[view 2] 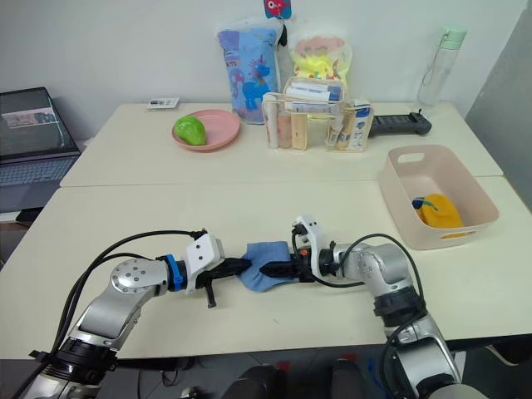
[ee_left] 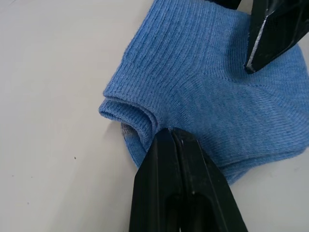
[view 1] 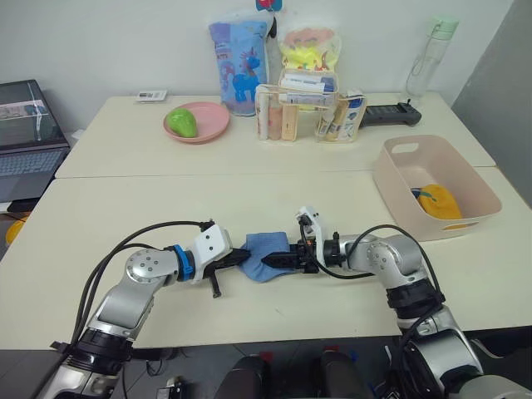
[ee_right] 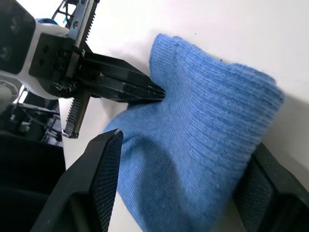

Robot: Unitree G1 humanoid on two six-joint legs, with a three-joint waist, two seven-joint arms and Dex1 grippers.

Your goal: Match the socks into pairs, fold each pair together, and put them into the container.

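Light blue knit lies bunched near the front edge of the cream desk (view 1: 150,216): the light blue socks (view 1: 264,252), folded over on themselves, sit between the two arms. The left pincer (view 1: 242,258) comes in from the robot's left with its two black fingers pressed together, pinching the folded edge of the fabric; the left wrist view shows the tips closed right at the layered cuff. The right pincer (ee_right: 186,181) comes in from the other side with its fingers spread apart, one on either side of the bundle, so the cloth sits between them and touches the far finger (ee_right: 270,188). Whether they are squeezing the fabric cannot be told. Both pincers sit low, at the level of the desk.

The pale pink tub (view 1: 474,220) stands well apart to the robot's right, near the desk's edge. Inside it lies a mustard yellow bundle (view 1: 440,201), with a bit of dark blue (view 1: 421,194) showing beside it.

At the back of the desk are a round pink plate (view 1: 208,129) bearing a green object (view 1: 183,123), a clear organiser (view 1: 306,116) holding bottles and tubes, two printed bags (view 1: 239,65) against the wall, a clear water bottle (view 1: 430,56) with a pale green cap and a black device (view 1: 386,114). A laptop (view 1: 25,137) is open off to the left.
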